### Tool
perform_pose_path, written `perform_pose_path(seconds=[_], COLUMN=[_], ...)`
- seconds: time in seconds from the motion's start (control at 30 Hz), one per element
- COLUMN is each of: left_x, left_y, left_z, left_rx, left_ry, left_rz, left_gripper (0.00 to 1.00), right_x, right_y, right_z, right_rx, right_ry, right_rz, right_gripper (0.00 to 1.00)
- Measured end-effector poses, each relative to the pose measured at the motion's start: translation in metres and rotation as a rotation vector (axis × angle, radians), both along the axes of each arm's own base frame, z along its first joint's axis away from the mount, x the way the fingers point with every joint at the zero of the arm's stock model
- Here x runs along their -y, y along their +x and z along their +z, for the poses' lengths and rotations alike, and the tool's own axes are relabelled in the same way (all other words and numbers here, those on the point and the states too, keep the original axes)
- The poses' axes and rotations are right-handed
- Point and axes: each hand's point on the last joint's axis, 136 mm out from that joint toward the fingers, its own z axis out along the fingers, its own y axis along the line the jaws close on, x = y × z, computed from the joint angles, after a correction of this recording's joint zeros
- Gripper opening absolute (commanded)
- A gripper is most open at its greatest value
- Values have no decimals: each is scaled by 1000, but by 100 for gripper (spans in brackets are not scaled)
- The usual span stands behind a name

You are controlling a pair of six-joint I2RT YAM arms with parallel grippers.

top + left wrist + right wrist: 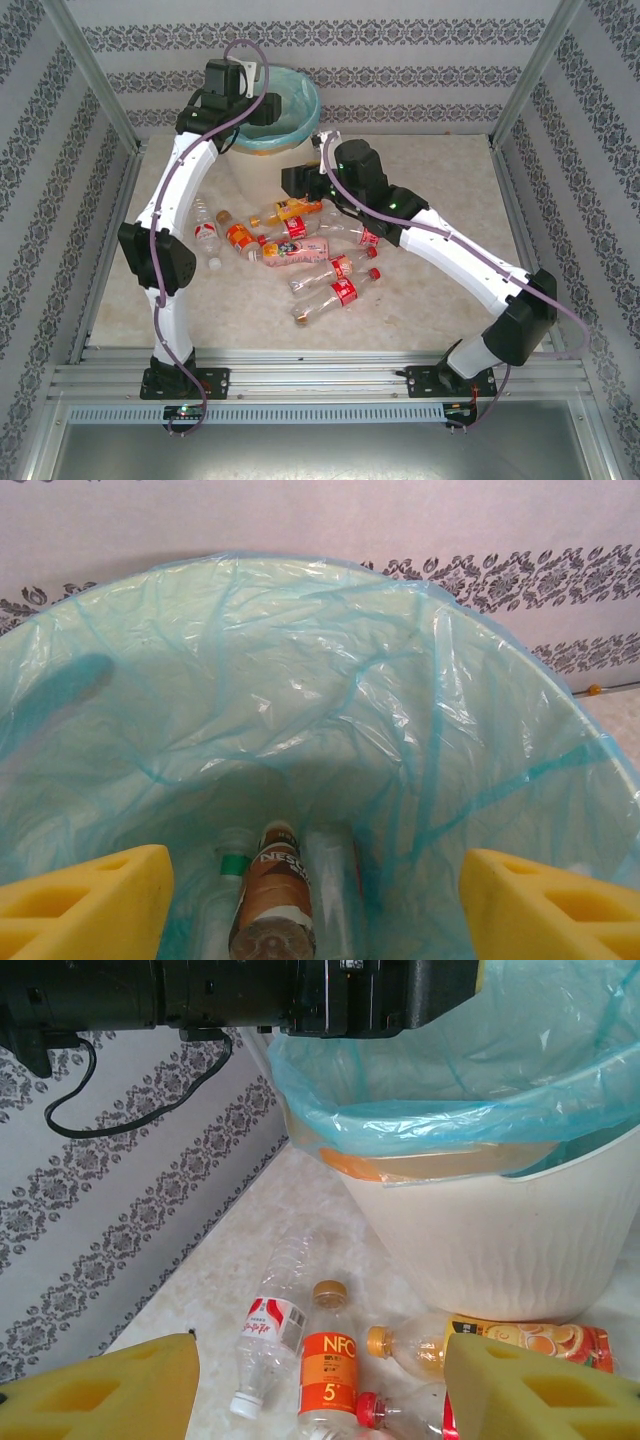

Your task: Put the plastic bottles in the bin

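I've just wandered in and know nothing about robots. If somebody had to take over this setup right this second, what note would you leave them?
Left gripper: open and empty, hanging over the bin.
Right gripper: open and empty, high over the loose bottles on the table, next to the bin.
Done: at least three bottles lie at the bottom of the bin, one of them a brown-labelled bottle.
Left: the whole cluster lying on the table between the arms has to be picked up and dropped in.
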Motion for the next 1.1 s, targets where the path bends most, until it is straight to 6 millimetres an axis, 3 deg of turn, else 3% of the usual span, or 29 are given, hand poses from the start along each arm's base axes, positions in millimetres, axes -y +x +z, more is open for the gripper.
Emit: perform_pose_path(seconds=[0.2, 0.3, 0.4, 0.47, 0.53, 0.6, 0.67, 0.77, 1.0, 1.1], left_x=[1, 4, 6, 6, 5, 4, 6, 17, 85, 110], left_y=[-5, -23, -64, -105, -146, -185, -216, -251, -306, -323], left_z=[6, 28, 61, 84, 99, 100, 85, 40, -86, -132], left_rx=[4, 32, 86, 137, 184, 222, 227, 165, -96, -213], left_ry=[1, 2, 4, 0, -5, -6, 0, 25, 147, 210], left_rz=[-5, -17, -40, -64, -92, -126, -162, -234, -472, -548], left_gripper=[75, 75, 75, 75, 75, 74, 73, 71, 72, 72], right_x=[6, 11, 17, 20, 22, 28, 36, 55, 119, 148], right_y=[-6, -12, -22, -32, -43, -54, -64, -76, -95, -106], right_z=[2, 5, 5, 1, -6, -19, -35, -66, -144, -173], right_rx=[0, 8, 24, 32, 38, 38, 22, -45, -283, -361], right_ry=[-6, -14, -34, -57, -85, -120, -154, -210, -249, -277], right_rz=[-1, 3, 16, 34, 57, 80, 91, 64, -102, -183], right_gripper=[66, 66, 66, 65, 65, 65, 64, 62, 61, 61])
